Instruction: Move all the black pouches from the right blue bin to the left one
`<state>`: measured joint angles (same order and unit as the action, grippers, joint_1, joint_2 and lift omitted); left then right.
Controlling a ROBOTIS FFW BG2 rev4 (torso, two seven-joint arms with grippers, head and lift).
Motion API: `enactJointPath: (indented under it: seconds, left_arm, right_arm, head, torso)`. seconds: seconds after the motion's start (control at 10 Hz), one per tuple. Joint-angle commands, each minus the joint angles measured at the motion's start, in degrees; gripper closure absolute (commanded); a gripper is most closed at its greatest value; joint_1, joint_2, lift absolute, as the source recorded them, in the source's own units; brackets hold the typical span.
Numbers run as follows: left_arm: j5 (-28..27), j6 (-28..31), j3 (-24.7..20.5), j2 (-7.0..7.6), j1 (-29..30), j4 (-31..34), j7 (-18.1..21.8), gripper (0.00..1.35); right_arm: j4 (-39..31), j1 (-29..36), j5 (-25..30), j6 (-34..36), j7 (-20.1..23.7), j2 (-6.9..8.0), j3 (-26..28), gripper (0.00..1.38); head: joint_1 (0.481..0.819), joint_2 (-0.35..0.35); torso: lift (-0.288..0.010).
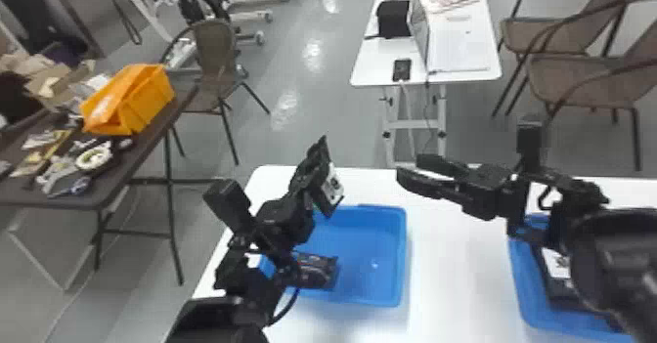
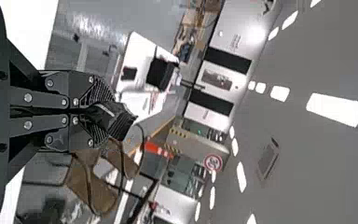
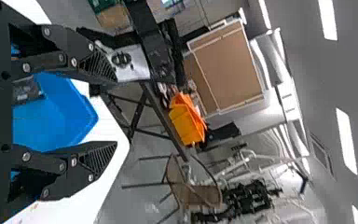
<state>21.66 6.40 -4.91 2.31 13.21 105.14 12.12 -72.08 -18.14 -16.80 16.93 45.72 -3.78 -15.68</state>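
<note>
My left gripper is shut on a black pouch with a white label, held upright above the back left of the left blue bin. In the left wrist view the pouch is pinched in the gripper. Another black pouch lies in that bin's left part, partly behind the left arm. My right gripper is open and empty, above the table between the bins; in the right wrist view the gripper has its fingers wide apart. The right blue bin holds a black pouch, partly hidden by the right arm.
Both bins stand on a white table. A dark side table with an orange bin and loose items is at the left. Farther ahead are a second white table and chairs.
</note>
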Motion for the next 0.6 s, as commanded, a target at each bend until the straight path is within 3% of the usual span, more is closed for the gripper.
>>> enactJointPath:
  seconds: [0.0, 0.3, 0.5]
  left_arm:
    - [-3.38, -1.75, -1.07, -0.29, 1.91, -2.04, -0.26, 1.22]
    - [-5.84, -5.7, -0.19, -0.02, 2.44, -10.13, 0.01, 1.22]
    - [-4.87, -9.92, 1.74, 1.56, 1.21, -15.31, 1.06, 1.18]
  right_arm:
    - [-5.7, 5.75, 3.96, -0.14, -1.69, 0.35, 6.71, 0.29]
    - [-8.6, 10.59, 4.84, 0.12, -1.86, 0.88, 13.57, 0.35]
    - [-8.69, 11.03, 4.76, 0.12, -1.86, 0.79, 14.01, 0.35]
  head:
    - [0.695, 0.265]
    - [0.695, 0.206]
    - [0.695, 0.183]
  torso:
    - [0.0]
    - [0.0]
    - [0.0]
